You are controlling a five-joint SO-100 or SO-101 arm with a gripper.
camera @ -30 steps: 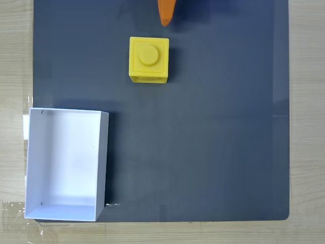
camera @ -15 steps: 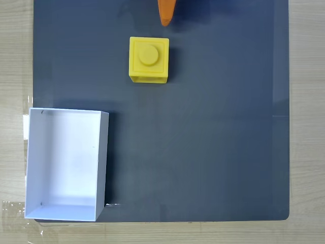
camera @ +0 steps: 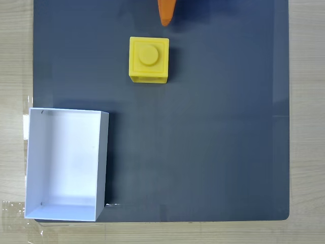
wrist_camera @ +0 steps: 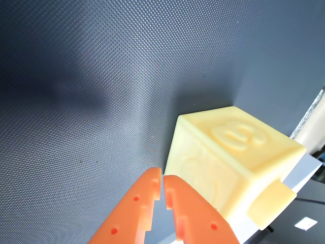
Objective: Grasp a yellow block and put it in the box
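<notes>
The yellow block [camera: 149, 59] sits on the dark mat near the top centre of the fixed view, its round stud facing up. In the wrist view the yellow block [wrist_camera: 231, 165] lies just right of and beyond my orange gripper [wrist_camera: 162, 178], whose two fingers are pressed together with nothing between them. The gripper's orange tip [camera: 166, 14] pokes in at the top edge of the fixed view, a short gap above the block. The white box [camera: 66, 163] stands at the lower left of the mat with nothing inside.
A dark grey mat [camera: 213, 132] covers most of the light wooden table [camera: 307, 122]. Clear tape holds the box's left side near the mat's edge.
</notes>
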